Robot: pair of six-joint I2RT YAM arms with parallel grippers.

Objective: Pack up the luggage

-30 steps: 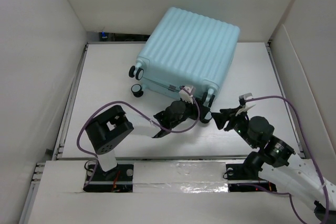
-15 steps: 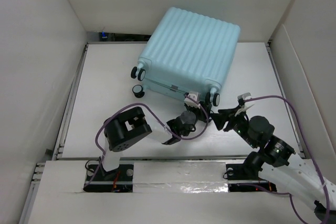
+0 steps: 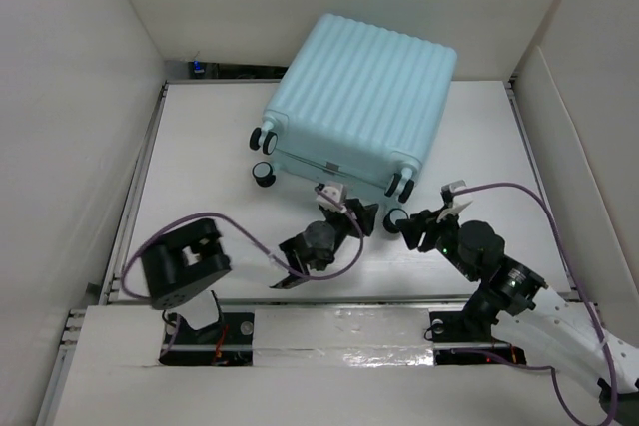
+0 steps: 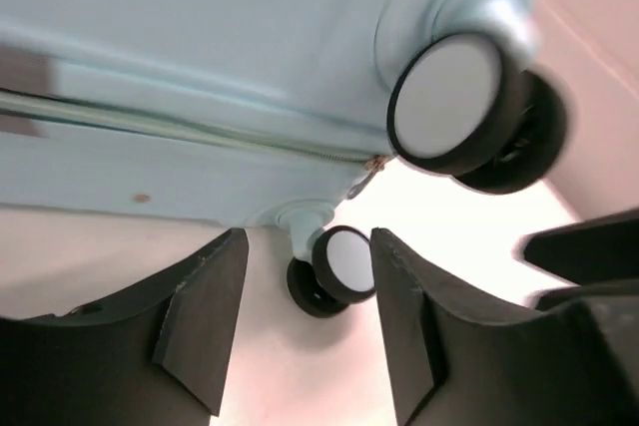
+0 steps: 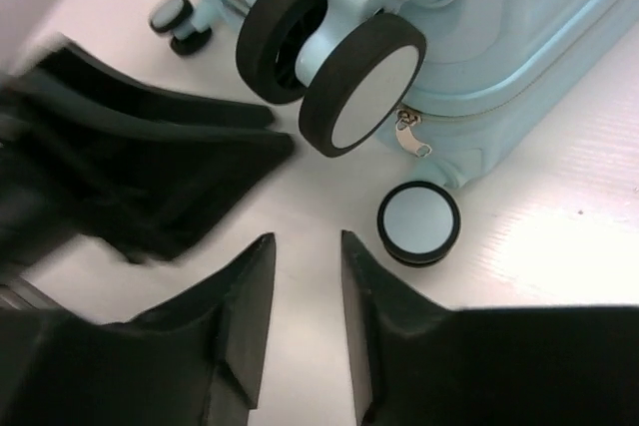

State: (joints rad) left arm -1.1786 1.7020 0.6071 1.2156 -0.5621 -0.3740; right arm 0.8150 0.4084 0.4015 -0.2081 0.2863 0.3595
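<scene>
The luggage (image 3: 354, 97) is a pale aqua ribbed suitcase. It lies shut on the table (image 3: 200, 147), wheels toward me. My left gripper (image 3: 349, 213) is open and empty, just in front of the luggage's wheel end. In the left wrist view the jaws (image 4: 310, 251) frame a lower wheel (image 4: 339, 268) without touching it, below the luggage's zip line (image 4: 200, 127). My right gripper (image 3: 411, 228) is open and empty, beside the near right wheels (image 3: 397, 203). In the right wrist view the gripper (image 5: 305, 251) is over bare table, and a wheel (image 5: 419, 222) lies right of it below the luggage (image 5: 499, 37).
White walls (image 3: 80, 97) enclose the table on three sides. The two grippers sit close together; the left one shows as a dark blur in the right wrist view (image 5: 150, 167). A zip pull (image 5: 411, 137) hangs by the big wheel (image 5: 361, 97). Purple cables (image 3: 499, 189) loop off both arms.
My left arm swung right toward the right gripper, then back left, and its base link turned. Its gripper now sits a little left of the near right wheels. The right gripper edged left.
</scene>
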